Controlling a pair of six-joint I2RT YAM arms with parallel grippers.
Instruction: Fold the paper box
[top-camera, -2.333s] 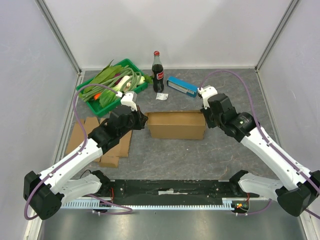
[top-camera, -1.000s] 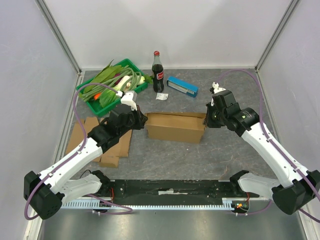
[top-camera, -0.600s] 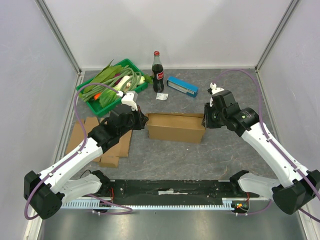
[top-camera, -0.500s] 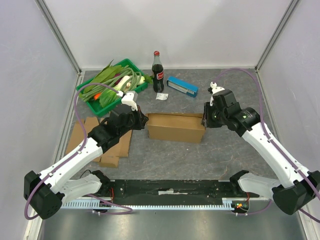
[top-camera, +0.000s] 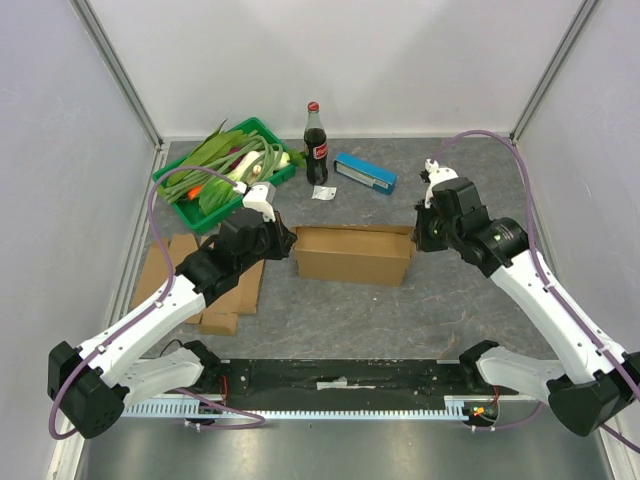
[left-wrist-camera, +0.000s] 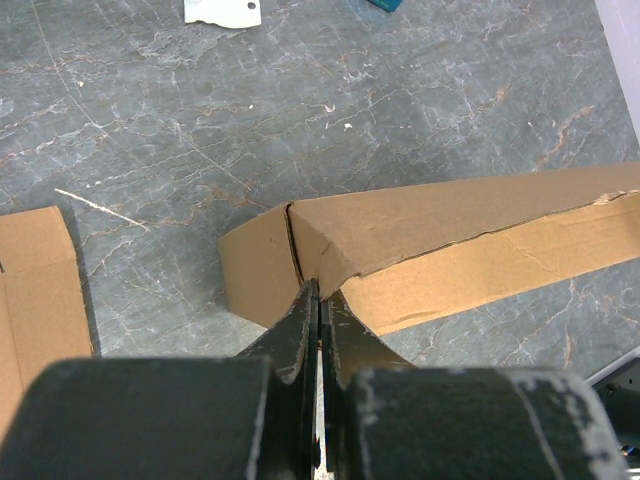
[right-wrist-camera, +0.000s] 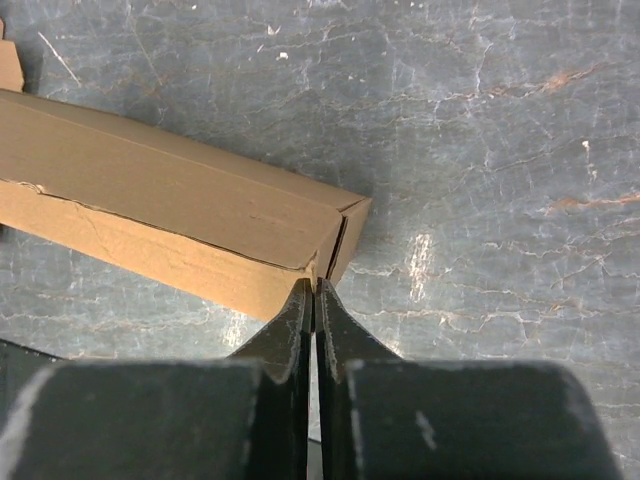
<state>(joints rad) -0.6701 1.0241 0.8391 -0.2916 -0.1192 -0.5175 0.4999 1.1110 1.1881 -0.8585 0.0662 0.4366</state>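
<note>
Grey marbled tabletop (top-camera: 350, 310) on my overhead feed, cardboard box (top-camera: 352, 252) lay mid-table, left wrist feed, left gripper (left-wrist-camera: 318, 295) pressed shut at the box's end corner, right wrist feed, right gripper (right-wrist-camera: 313, 290) likewise closed at the opposite corner, I couldn't tell whether either pinched card.

My top camera hangs high over the 6 o'clock edge of the desk (top-camera: 350, 310), facing down toward 12 o'clock, wide. Each wrist camera looks close past its own tips: the left pincer (left-wrist-camera: 320, 300) at the 9 o'clock end of the paper box (left-wrist-camera: 450, 235), the right pincer (right-wrist-camera: 313, 295) at its 3 o'clock end. All three views share the box.
</note>
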